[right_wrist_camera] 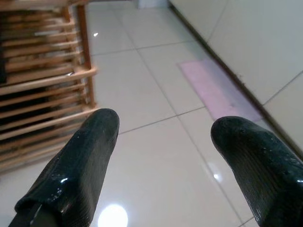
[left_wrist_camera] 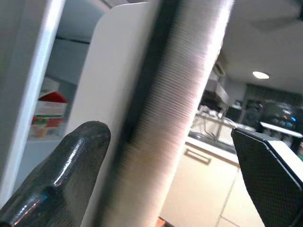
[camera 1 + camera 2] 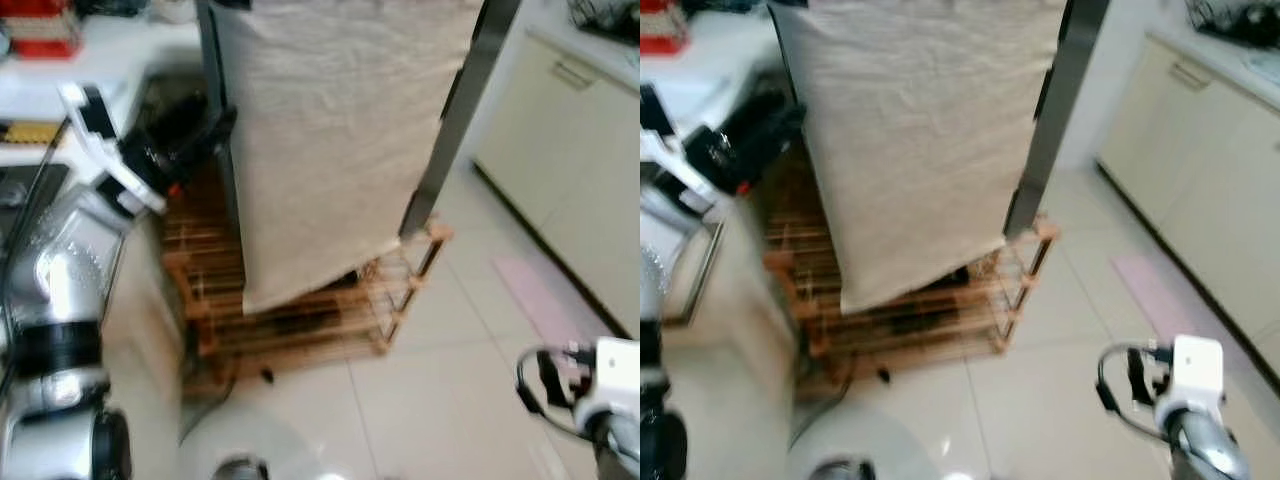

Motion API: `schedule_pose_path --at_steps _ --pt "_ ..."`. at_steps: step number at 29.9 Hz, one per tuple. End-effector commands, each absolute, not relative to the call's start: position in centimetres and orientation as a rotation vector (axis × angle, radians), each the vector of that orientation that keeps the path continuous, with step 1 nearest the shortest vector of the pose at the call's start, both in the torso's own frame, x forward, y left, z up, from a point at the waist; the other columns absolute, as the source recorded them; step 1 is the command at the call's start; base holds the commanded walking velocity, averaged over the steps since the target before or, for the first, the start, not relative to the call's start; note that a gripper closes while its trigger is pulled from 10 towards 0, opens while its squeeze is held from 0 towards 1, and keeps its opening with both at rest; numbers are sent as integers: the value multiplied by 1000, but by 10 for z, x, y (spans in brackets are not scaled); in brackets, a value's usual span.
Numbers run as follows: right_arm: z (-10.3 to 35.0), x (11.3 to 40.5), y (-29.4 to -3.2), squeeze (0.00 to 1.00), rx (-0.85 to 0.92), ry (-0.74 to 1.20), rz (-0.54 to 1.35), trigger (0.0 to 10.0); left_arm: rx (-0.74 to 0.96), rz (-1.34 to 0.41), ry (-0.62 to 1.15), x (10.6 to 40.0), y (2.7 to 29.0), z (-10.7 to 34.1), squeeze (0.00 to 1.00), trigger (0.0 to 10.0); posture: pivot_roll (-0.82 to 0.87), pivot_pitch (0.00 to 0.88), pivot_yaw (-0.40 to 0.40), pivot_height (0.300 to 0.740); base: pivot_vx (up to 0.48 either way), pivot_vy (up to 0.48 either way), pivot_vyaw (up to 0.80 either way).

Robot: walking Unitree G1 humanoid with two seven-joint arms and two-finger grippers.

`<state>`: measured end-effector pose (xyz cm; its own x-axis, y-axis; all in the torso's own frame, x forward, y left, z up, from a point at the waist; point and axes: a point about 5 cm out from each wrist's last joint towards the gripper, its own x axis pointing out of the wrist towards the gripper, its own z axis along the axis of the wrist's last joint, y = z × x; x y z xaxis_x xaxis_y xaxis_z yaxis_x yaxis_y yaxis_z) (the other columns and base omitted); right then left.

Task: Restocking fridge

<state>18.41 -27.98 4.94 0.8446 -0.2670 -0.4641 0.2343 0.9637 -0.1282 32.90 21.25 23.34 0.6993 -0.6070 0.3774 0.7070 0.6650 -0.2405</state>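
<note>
Left tool (image 2: pixel 165 175) spread around the fridge door edge (image 2: pixel 175 113) (blurred); right tool (image 1: pixel 184 165) open above floor (image 1: pixel 156 161).

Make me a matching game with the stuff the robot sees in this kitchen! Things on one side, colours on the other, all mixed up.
Things:
1. cloth hanging over the tall unit
2. low slatted rack
3. mat on the floor
4. right gripper fingers

Colours:
A. pink
B. black
C. beige
D. wooden brown

Pairs: 1-C, 2-D, 3-A, 4-B
</note>
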Motion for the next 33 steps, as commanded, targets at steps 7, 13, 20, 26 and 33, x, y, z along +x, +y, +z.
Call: schedule_pose_path --at_steps 7,13,20,26,33 --pt "60 203 -249 0 -63 367 5 10000 -304 -817 -253 332 196 234 0 10000 -46 33 -41 740 0 0 0" --pt "91 218 -225 0 -11 207 160 10000 -235 -725 -249 338 199 231 0 10000 -47 34 -34 740 0 0 0" --pt "115 225 -180 0 -127 122 416 10000 60 -298 -156 352 219 211 0 10000 -29 28 -29 740 0 0 0" --pt "130 242 -177 0 -109 23 256 10000 26 -293 -145 340 197 202 0 10000 -23 27 -28 740 0 0 0" --pt "160 255 -157 0 21 -73 191 10000 -17 -268 -132 312 166 181 0 10000 -18 34 -24 740 0 0 0"
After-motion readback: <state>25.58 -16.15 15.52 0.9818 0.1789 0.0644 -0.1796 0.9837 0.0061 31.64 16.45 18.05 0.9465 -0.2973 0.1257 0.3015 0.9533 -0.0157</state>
